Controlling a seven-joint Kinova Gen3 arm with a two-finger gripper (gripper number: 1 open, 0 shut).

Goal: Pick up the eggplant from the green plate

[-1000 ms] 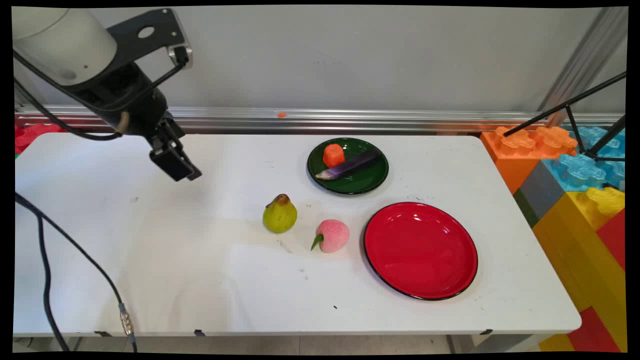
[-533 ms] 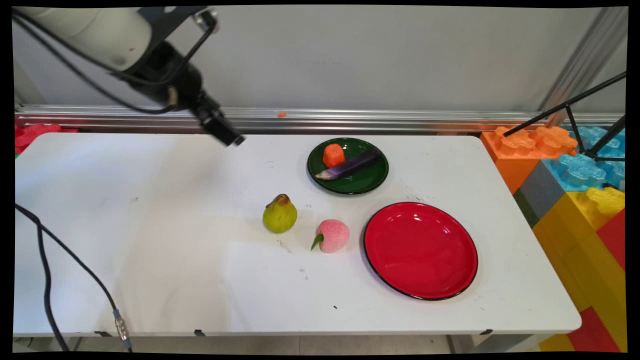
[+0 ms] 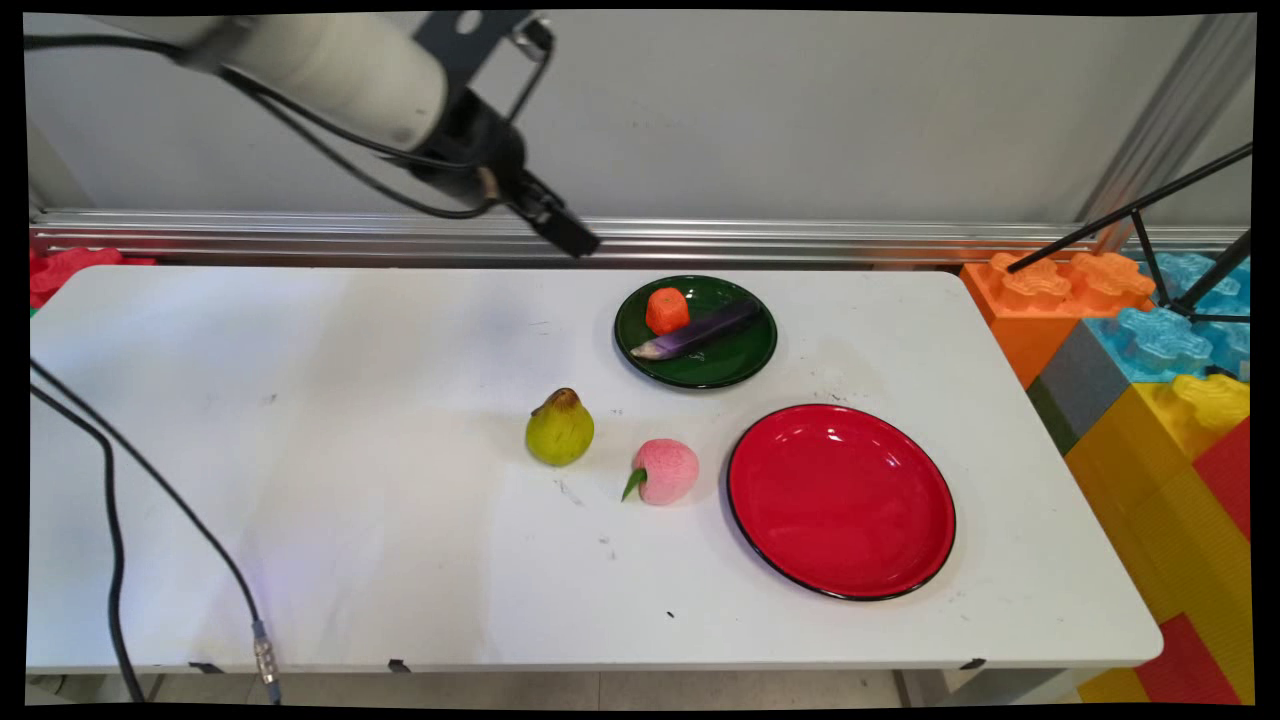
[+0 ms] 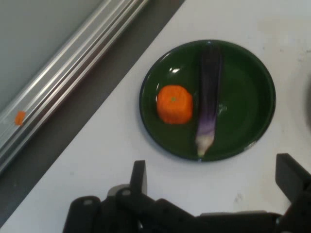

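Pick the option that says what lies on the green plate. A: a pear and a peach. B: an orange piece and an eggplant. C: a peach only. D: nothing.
B: the green plate holds an orange piece and an eggplant side by side, as the hand view also shows; the pear and peach sit on the table.

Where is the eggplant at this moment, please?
In the main view the eggplant lies on the green plate at the table's far side, right of the orange piece, behind the red plate.
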